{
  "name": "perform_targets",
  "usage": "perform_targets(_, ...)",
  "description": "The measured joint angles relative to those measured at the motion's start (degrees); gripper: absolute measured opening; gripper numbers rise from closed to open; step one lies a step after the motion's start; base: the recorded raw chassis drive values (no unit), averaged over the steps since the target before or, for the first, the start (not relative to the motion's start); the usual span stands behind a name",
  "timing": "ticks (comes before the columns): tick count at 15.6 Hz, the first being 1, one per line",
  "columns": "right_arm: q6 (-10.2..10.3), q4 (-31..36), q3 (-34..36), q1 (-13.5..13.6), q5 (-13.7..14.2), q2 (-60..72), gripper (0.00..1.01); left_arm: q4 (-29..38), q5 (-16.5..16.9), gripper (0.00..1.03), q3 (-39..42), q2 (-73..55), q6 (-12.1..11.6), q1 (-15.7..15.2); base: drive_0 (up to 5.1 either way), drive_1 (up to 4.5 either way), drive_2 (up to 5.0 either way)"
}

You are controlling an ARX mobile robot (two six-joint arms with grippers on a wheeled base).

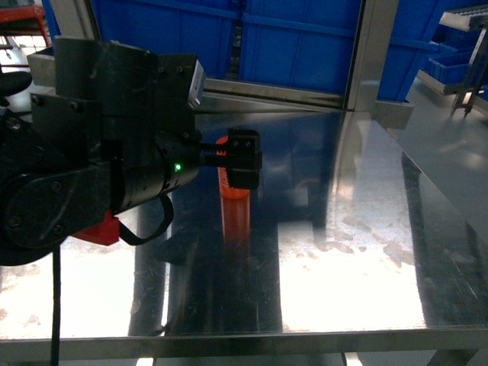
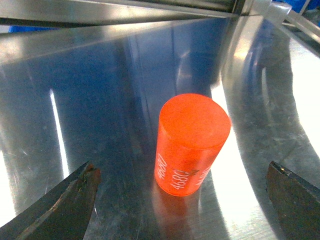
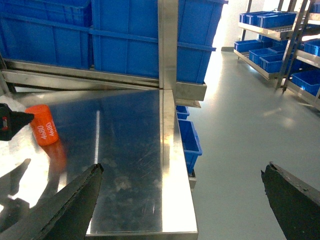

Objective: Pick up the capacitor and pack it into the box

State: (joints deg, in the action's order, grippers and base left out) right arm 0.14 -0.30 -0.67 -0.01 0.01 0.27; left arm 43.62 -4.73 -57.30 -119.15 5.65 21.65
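Capacitor [image 2: 192, 142] just ahead of open left hand [image 2: 182, 200]

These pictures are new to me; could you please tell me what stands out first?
The bright orange capacitor stands upright on the shiny steel table, white numbers on its side. The left claw hangs open just short of it, fingers apart from it. Large blue bins line the back.

A: Where does the head view look from?
B: High behind the left arm, slanting down over the steel table [image 1: 358, 252].
A: The wrist views?
B: Left sits close above the orange capacitor [image 2: 191, 144]; right hangs off the table's edge, sharing it.
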Motion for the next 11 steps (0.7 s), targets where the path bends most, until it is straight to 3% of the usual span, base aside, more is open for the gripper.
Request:
perform_targets(4,0.0,0.0,0.0,0.0,0.0,0.0,0.98,-1.05,-0.72,0.98,-8.39,-9.27,-0.07,0.0,0.0,0.0,0.0)
perform_targets(5,0.0,0.0,0.0,0.0,0.0,0.0,0.98,-4.74,-0.63,0.95,-14.08,-13.31,0.63,0.02,0.0,0.0,0.0)
perform_targets(9,0.0,0.0,0.0,0.0,0.0,0.0,0.98,-6.6,0.02,0.49,-16.74,-14.19,1.92,0.0,0.0,0.0,0.0)
perform_targets(11,0.0,0.0,0.0,0.0,0.0,0.0,0.98,-4.09,0.04,0.46,-14.01,-12.61,2.05,0.0,0.0,0.0,0.0)
